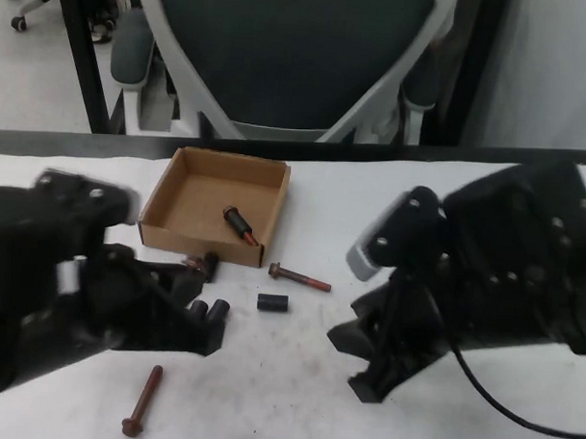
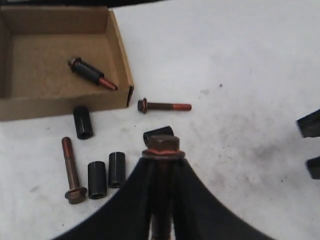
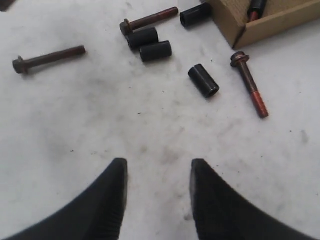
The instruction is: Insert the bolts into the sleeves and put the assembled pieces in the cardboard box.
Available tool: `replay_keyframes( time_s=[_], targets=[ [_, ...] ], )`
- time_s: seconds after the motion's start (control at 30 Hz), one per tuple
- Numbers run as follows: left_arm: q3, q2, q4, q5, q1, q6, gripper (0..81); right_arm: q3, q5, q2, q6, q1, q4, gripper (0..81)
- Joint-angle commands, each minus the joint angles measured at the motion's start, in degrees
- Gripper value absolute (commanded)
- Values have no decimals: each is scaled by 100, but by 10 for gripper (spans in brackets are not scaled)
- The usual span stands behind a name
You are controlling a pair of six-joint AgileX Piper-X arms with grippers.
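Left wrist view: four bolts (image 2: 165, 106), five sleeves (image 2: 82, 122).

Your left gripper (image 2: 163, 165) is closed on a bolt (image 2: 162, 144), head poking out front; your right gripper (image 3: 158, 167) hangs low, pointing down, jaws apart.

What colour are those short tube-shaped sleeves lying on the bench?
Black; the short cylindrical sleeves show best in the right wrist view.

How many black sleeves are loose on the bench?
4. One black cylindrical sleeve lies by the brown cardboard box's front wall, two side by side near it, one alone beside a rusty bolt. A fifth is on a bolt in the box. Arms may hide more.
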Motion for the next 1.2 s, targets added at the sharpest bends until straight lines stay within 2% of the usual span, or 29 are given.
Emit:
replay_keyframes(
  time_s=[0.0, 0.33, 0.5, 0.6, 0.77, 1.0, 1.17],
  targets=[
    [287, -568, -252, -48, 8, -35, 8, -123, 170, 62, -263, 34, 70, 384],
    [1225, -2045, -300, -48, 8, -35, 8, -1575, 770, 1303, -1114, 75, 1187, 389],
    [1513, -2385, -300, 38, 8, -21, 8, -2135, 1592, 1724, -1900, 236, 1455, 471],
    [1684, -2568, -300, 38, 8, -21, 8, -2354, 1833, 1892, -2173, 349, 1455, 483],
    [1853, -3001, -311, 38, 8, -21, 8, -2812, 1860, 2222, -2223, 461, 1642, 483],
    [2161, -3644, -258, 38, 8, -34, 8, -3822, 2004, 3002, -2223, 473, 2942, 483],
    [2187, -3786, -146, 38, 8, 11, 8, -4312, 2004, 3379, -2272, 514, 3085, 483]
  ],
)
